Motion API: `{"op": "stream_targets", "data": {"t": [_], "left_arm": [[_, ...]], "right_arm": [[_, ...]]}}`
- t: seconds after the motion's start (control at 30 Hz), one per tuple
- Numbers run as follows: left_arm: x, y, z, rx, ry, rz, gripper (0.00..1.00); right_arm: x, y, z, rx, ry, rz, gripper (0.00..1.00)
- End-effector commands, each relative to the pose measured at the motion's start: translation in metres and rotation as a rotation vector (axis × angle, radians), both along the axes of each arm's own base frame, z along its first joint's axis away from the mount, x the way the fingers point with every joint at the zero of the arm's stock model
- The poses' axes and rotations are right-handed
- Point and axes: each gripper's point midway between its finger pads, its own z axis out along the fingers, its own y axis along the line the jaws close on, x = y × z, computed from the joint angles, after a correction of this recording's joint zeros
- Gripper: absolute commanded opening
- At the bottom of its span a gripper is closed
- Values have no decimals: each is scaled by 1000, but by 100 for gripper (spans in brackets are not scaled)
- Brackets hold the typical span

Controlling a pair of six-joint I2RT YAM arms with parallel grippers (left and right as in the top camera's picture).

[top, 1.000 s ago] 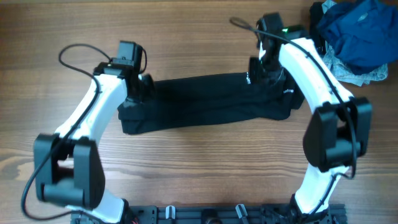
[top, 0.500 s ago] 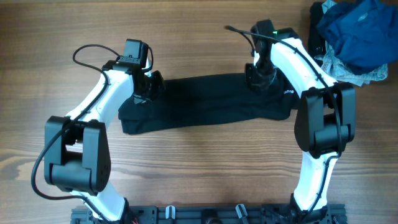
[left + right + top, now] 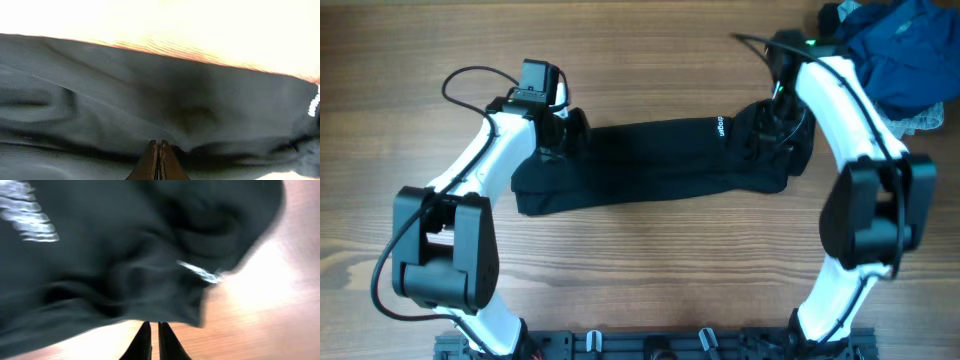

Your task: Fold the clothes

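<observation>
Black soft-fabric garment (image 3: 650,165) lies as a long folded band across the middle of the wooden table (image 3: 650,270), with its small white logo (image 3: 720,127) on the far edge toward the right end. A bright blue garment (image 3: 900,50) is heaped well apart at the far right corner. Left gripper (image 3: 563,135) is above the band's far left corner, jaws pressed fully together. Its wrist view shows the tips over a fold, but whether cloth is pinched between them cannot be confirmed. Right gripper (image 3: 772,125) is at the far right end over bunched fabric, jaws closed to a hairline gap. Its wrist view is blurred, with the tips at the hem, and the grip is likewise unconfirmed. Assessment: the lengthwise fold appears done, and both closed grippers are moving above the cloth. A further fold would call for both ends to rise together and carry evenly toward the near edge, band kept taut so the layers neither slide nor bunch.
</observation>
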Motion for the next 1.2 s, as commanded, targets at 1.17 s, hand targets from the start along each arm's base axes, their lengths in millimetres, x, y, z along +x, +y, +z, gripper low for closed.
{"op": "stream_targets", "data": {"t": [1.17], "left_arm": [[-22, 52, -5, 212, 96, 108, 4]], "right_arm": [[26, 93, 1, 344, -199, 172, 21]]}}
